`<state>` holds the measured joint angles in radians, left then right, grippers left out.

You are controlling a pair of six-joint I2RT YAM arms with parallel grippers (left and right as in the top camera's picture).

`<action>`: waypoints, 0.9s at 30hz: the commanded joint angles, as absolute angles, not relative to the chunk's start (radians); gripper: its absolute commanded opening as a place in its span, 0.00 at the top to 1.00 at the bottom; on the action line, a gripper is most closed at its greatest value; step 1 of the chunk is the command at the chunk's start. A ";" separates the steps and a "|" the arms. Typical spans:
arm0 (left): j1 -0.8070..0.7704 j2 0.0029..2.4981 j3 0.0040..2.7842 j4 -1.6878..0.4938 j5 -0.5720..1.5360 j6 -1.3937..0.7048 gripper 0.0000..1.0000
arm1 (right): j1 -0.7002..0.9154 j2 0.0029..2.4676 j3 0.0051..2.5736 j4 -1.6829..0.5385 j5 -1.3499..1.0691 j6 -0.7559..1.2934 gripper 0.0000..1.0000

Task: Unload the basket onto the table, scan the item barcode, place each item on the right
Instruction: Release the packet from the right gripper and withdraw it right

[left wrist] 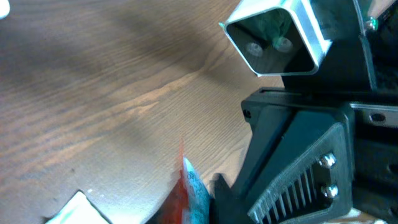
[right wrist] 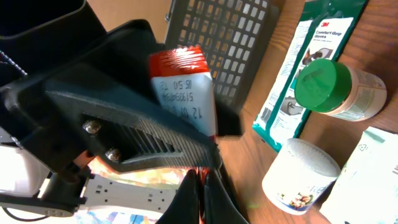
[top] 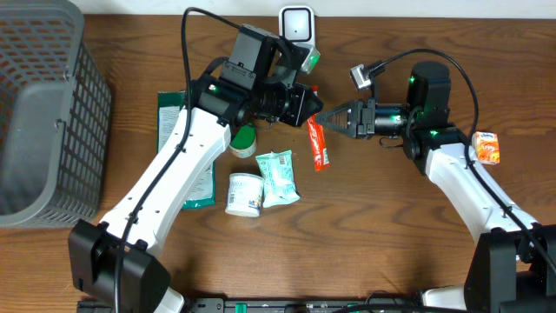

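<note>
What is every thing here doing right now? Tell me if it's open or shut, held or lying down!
Red packet: held up off the table, gripped by both grippers.
Left gripper: shut on the red packet.
Right gripper: shut on the red packet's upper end.
Jar: closed, green lid on.
Green packet: lying flat on the table.
Basket: standing upright, nothing seen inside.
</note>
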<state>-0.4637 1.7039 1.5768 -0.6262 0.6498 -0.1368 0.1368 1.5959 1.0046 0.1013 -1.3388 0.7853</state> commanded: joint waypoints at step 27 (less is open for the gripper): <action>-0.459 1.642 1.583 -0.640 0.625 0.030 0.93 | -0.224 1.582 1.011 -0.113 -1.377 0.547 0.34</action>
<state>-0.4656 1.7000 1.5768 -0.6231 0.6216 0.0051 -0.1539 1.5959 1.0050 -0.0574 -1.3571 0.6846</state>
